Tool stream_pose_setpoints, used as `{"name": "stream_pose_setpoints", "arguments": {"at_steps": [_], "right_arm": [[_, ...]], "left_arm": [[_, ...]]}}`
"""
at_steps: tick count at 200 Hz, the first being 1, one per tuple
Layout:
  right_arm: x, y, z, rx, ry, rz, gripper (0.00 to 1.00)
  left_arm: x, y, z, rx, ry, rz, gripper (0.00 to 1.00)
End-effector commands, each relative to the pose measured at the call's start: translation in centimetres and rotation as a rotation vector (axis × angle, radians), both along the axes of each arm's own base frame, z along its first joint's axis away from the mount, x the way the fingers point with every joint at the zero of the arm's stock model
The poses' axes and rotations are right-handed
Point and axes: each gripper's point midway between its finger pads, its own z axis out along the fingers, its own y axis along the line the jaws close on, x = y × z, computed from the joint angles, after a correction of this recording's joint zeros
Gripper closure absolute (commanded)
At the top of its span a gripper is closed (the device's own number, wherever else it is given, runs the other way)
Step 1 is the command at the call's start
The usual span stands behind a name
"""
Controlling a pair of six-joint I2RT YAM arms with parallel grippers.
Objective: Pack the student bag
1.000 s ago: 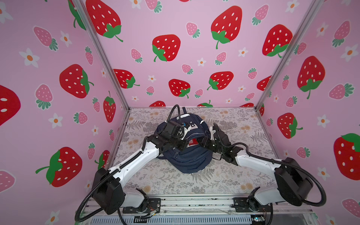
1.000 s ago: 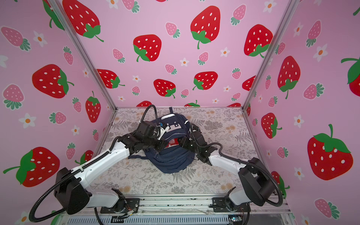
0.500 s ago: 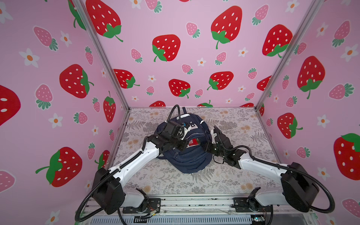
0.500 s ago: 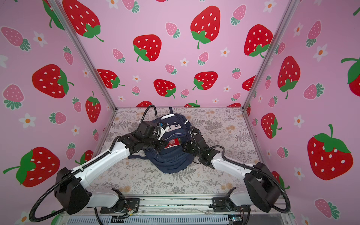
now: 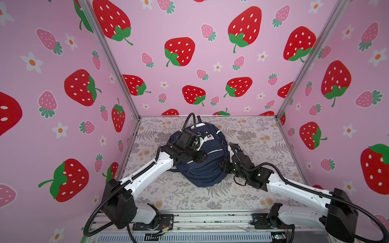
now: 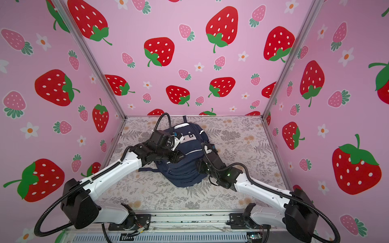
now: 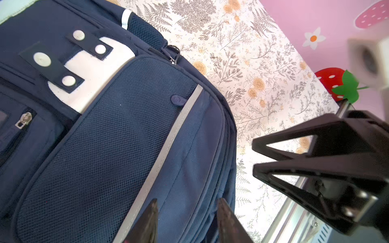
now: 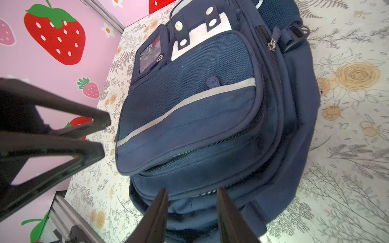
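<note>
Because it is soft cloth with nothing rigid showing, the student bag (image 5: 205, 168), a large navy blue fabric backpack, will probably sag and fold if lifted by a flat panel. I would judge a zip pull or the thick seams beside the zips the surest places to take hold. It lies front-up in the middle of the floral-printed tabletop (image 5: 254, 134), its top toward the far edge and its rounded base toward the near edge. Its front pocket (image 7: 101, 151) is coarse mesh weave crossed by a smooth silver reflective stripe (image 8: 185, 103). Above that sits a white patch (image 7: 92, 69) with dark snap tabs, and a small metal zip pull (image 8: 271, 45) hangs at the side. The left gripper (image 7: 187, 202) hovers over the front pocket, its fingers moderately parted with nothing between them. The right gripper (image 8: 191, 190) stands close by the bag's side that faces the right edge, fingers likewise apart and empty.
</note>
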Motion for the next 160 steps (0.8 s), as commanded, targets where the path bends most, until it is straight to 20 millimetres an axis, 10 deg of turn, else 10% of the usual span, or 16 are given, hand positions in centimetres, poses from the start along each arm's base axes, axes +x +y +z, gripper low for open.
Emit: {"name": "stream_pose_setpoints", "arguments": {"at_steps": [1, 46, 110, 160], "right_arm": [[-0.8, -2.1, -1.3, -0.14, -0.016, -0.04, 0.59], [-2.0, -0.6, -0.4, -0.215, -0.073, -0.003, 0.58], [-3.6, 3.4, 0.0, -0.252, -0.124, 0.081, 0.58], [-5.3, 6.8, 0.3, -0.253, -0.155, 0.149, 0.58]], "left_arm": [[0.4, 0.1, 3.0, -0.04, -0.047, 0.039, 0.5], [0.4, 4.2, 4.6, -0.161, -0.017, 0.231, 0.46], [-0.8, 10.8, -2.2, -0.378, 0.314, 0.555, 0.43], [-0.6, 10.6, -3.9, -0.512, 0.418, 0.577, 0.44]]}}
